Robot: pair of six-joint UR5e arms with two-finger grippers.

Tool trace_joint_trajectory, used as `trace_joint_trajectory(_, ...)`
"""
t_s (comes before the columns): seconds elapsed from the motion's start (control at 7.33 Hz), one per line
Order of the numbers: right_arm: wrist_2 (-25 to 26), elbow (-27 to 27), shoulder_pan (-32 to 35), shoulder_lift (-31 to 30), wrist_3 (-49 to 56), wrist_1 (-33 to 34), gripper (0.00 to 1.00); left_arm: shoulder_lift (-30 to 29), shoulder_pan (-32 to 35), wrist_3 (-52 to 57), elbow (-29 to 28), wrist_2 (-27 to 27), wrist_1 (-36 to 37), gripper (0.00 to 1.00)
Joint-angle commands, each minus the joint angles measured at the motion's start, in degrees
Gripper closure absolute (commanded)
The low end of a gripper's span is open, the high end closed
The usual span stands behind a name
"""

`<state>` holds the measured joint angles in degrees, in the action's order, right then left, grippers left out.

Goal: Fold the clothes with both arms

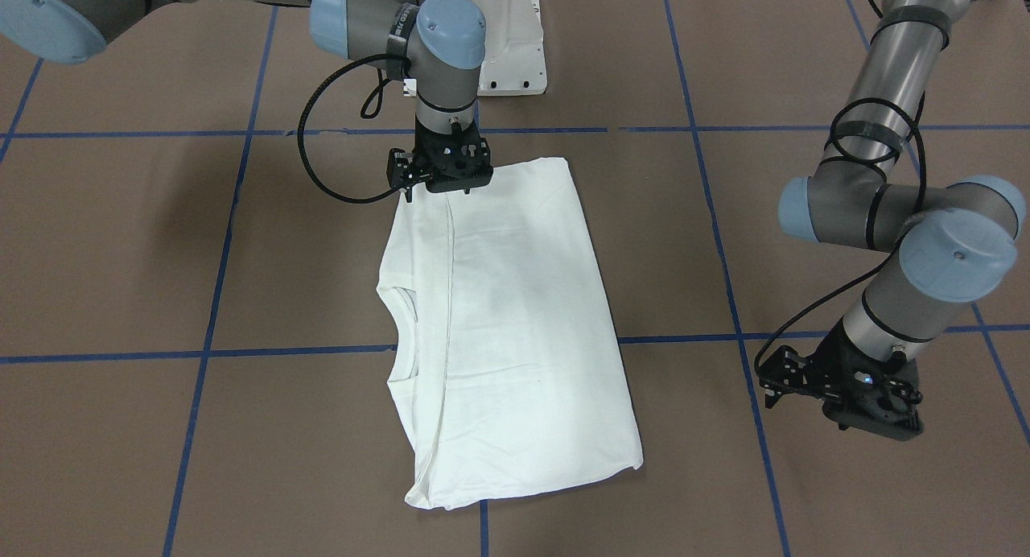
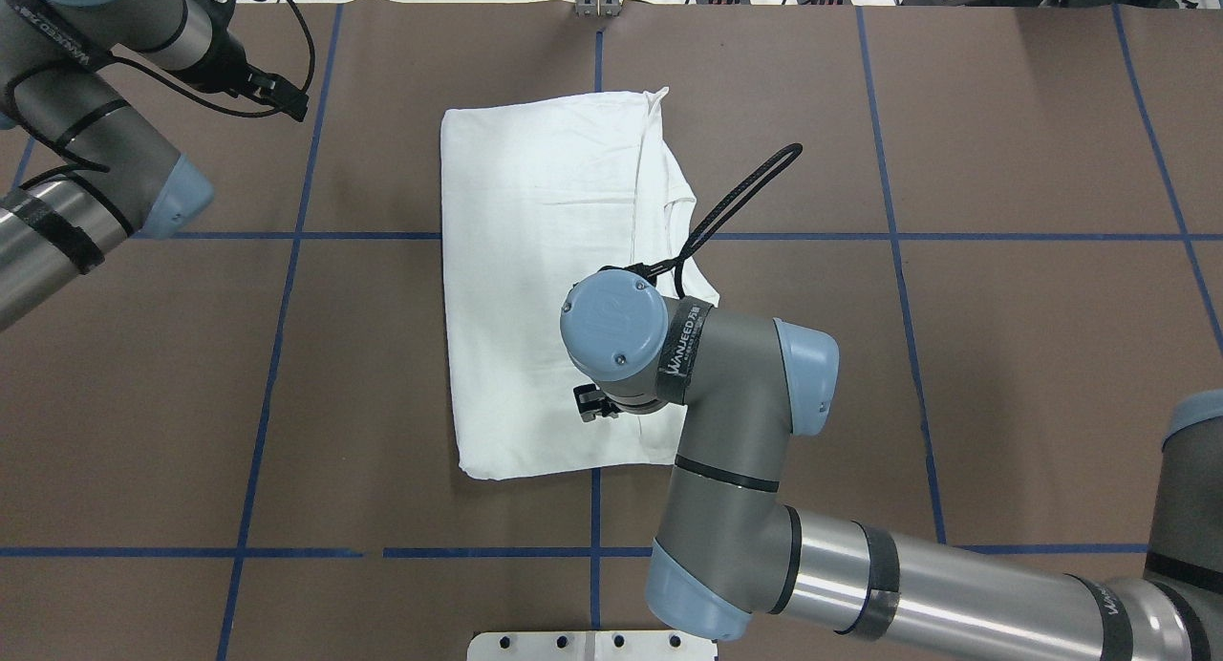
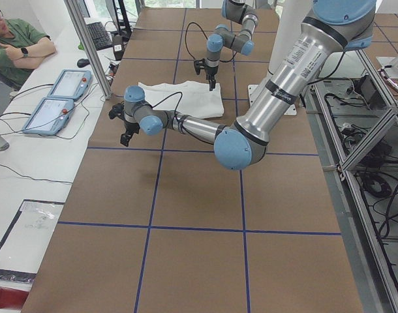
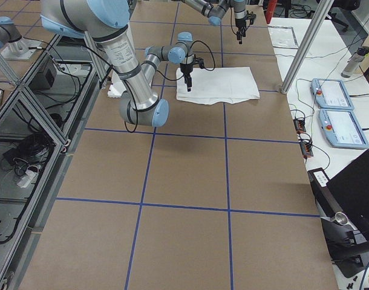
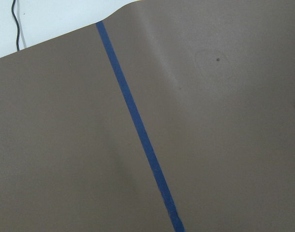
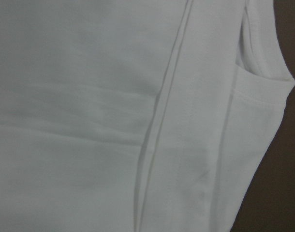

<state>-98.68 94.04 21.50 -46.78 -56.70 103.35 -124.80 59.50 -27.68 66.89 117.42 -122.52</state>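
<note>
Front view is showing you the folded white fabric T-shirt [image 1: 515, 323] lying beneath the black right tool [image 1: 447, 185]. Overhead is hiding that tool, and I cannot tell its grip.

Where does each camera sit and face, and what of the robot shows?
Front-facing: across the table, facing the robot; right hand over the shirt, left hand aside.
Overhead: behind the robot, looking down; left arm and right arm show.
Exterior left: table's left end; left arm near.
Exterior right: table's right end; right arm near.
Left wrist: table, blue tape; no hand.
Right wrist: shirt, close; no hand.
Shared by the first two: shirt, both arms.
</note>
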Motion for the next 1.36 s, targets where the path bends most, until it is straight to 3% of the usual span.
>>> trace_joint_trajectory(0.0, 0.0, -0.7, -1.2, -0.2, 2.3, 1.9, 0.0, 0.1, 0.0, 0.0, 0.1, 0.0, 0.0, 0.0)
trace_joint_trajectory(0.14, 0.2, -0.6, -1.9, -0.4, 2.3, 1.9, 0.02, 0.1, 0.0, 0.0, 0.1, 0.0, 0.0, 0.0)
trace_joint_trajectory(0.27, 0.5, -0.7, -2.2, -0.6, 2.4, 2.0, 0.18, 0.1, 0.0, 0.0, 0.1, 0.0, 0.0, 0.0)
trace_joint_trajectory(0.68, 0.6, 0.3, -2.1, -0.2, 7.1, 4.4, 0.83, 0.1, 0.0, -0.1, 0.1, 0.0, 0.0, 0.0)
trace_joint_trajectory(1.23, 0.9, 3.3, -1.1, -0.5, 8.5, 6.5, 0.83, 0.1, -0.1, -0.4, 0.1, 0.0, -0.1, 0.0)
